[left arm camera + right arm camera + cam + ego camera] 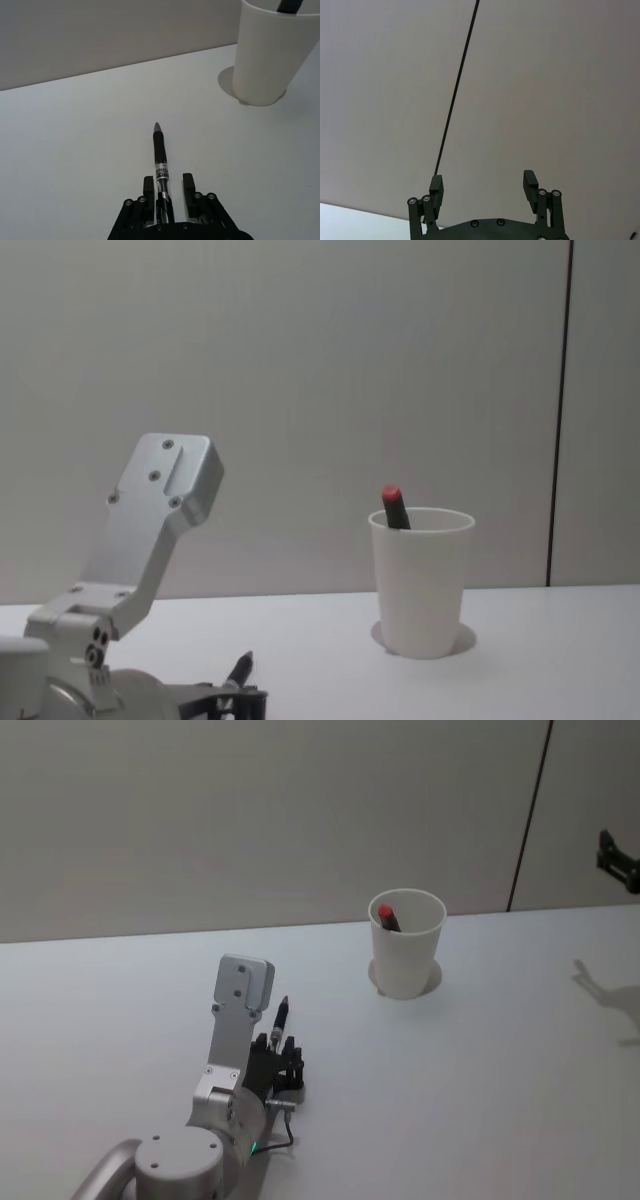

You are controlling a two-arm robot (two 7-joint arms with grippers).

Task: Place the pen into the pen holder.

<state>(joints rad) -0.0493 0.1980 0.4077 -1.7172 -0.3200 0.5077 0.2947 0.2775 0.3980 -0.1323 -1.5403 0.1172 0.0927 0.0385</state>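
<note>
The left hand (168,182) sits low on the white tabletop (480,1100), near the robot's body. Its two fingers (148,186) are drawn in on either side of the pen (160,150) without pinching it: a slim gap shows beside the barrel. The pen, black with a clear rear section and a grey tip, lies along the tabletop between those fingers and points away from the robot. Farther out and to the right, well apart from the pen, the pen holder (407,955) stands upright on the tabletop. A dark pen with a red cap (387,916) leans inside it. The right hand (484,182) hangs raised facing the wall, fingers spread wide and holding nothing.
</note>
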